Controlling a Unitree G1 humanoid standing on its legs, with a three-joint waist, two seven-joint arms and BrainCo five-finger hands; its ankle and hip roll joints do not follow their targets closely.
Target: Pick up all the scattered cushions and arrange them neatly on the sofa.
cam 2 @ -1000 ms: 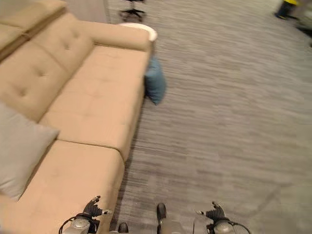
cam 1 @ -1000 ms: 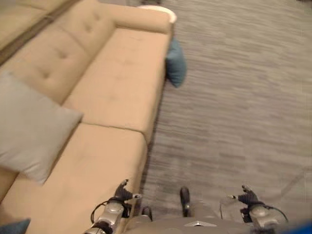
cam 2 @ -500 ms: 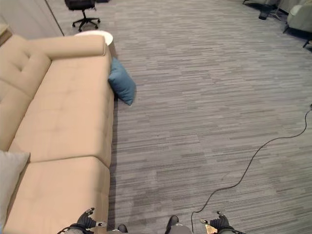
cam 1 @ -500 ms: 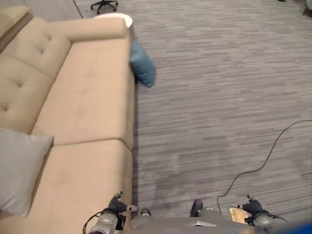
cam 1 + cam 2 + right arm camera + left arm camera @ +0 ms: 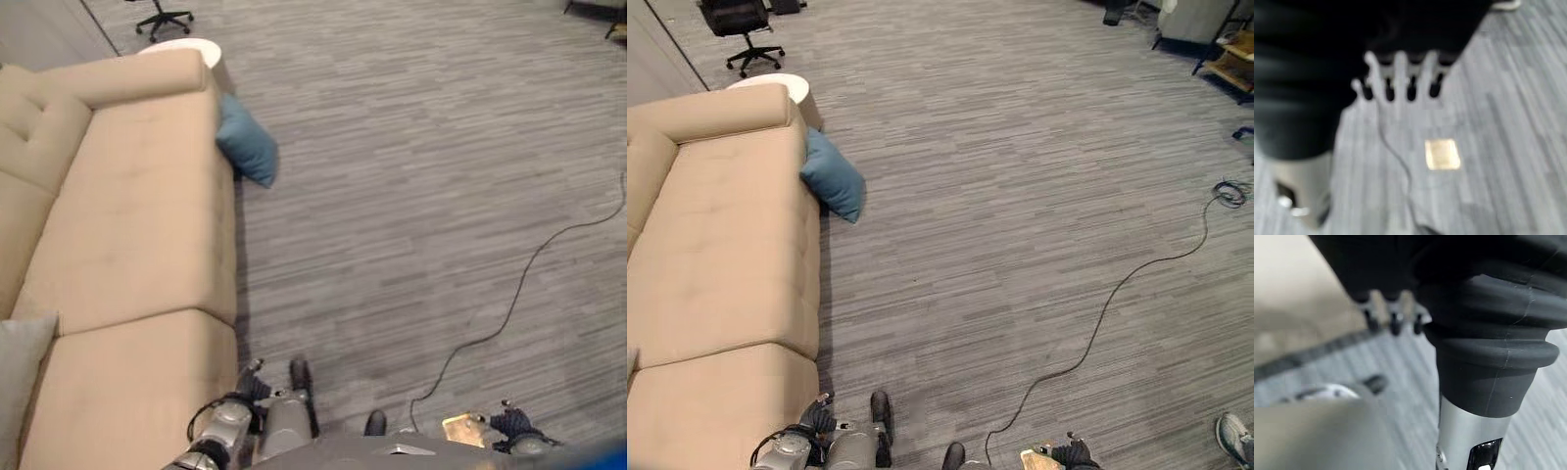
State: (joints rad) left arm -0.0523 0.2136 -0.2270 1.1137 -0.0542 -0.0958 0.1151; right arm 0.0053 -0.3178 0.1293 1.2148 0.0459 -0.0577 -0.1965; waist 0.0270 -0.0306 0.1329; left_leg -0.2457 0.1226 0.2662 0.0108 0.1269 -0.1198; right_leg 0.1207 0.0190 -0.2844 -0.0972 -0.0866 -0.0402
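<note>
A blue cushion [image 5: 245, 149] stands on the carpet, leaning against the front of the beige sofa [image 5: 127, 225] near its far armrest. A grey cushion [image 5: 20, 377] lies on the sofa seat at the near left edge of the left eye view. My left hand [image 5: 241, 393] hangs low beside the sofa's near front corner, fingers [image 5: 1393, 319] relaxed and holding nothing. My right hand [image 5: 513, 425] hangs low on the right over the carpet, its fingers [image 5: 1399, 73] straight and empty. Both hands are far from the blue cushion.
A round white side table [image 5: 774, 84] stands past the sofa's armrest, with a black office chair [image 5: 737, 22] beyond it. A thin black cable [image 5: 1117, 294] runs across the carpet on the right. A brass floor plate [image 5: 461, 429] lies by my right hand. A person's shoe [image 5: 1235, 437] shows at the lower right.
The camera has swung to the right, so sofa and cushions sit further left in view and more carpet shows. Both hands still hang low and empty.
</note>
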